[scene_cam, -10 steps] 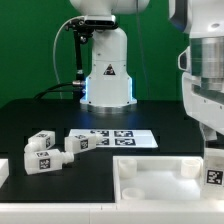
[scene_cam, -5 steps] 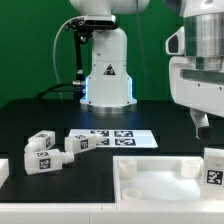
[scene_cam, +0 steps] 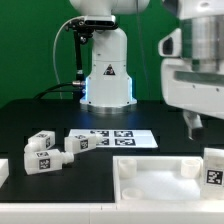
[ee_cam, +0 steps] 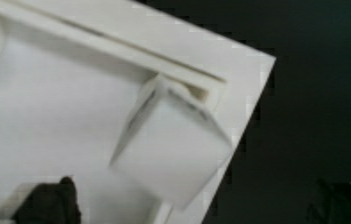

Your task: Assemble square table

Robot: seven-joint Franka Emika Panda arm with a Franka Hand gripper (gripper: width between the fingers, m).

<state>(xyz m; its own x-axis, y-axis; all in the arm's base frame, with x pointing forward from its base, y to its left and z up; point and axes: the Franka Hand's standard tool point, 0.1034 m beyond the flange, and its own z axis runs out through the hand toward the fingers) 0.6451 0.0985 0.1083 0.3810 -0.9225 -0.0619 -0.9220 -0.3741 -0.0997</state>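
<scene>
The claw [scene_cam: 198,126] hangs open and empty, raised off the black tabletop [scene_cam: 30,115], out to the exterior view's right of the marker board [scene_cam: 115,138] and higher than it. In the wrist view two dark fingers show at the frame edge. Under the claw there is a white plate with a raised rib, and bare black tabletop lies beside it. Nothing sits between the jaws.

Below the claw, to the exterior view's right of the marker board and nearer the camera, a lone leg [scene_cam: 213,165] stands upright with its tag facing the camera. It is at the right end of the square slab [scene_cam: 160,185]. The slab lies flat on the tabletop in front of the marker board, on the camera's side, and two raised white bumps show along its far edge.

Three more legs are at the exterior view's left of the marker board. The lying leg [scene_cam: 78,145] is on its side, just beside the board's left end. Farther left the back leg [scene_cam: 40,140] and the front leg [scene_cam: 38,160] are close together, with the front one nearer the camera.

Behind the marker board, well apart from it, stands the white robot base [scene_cam: 105,75].
</scene>
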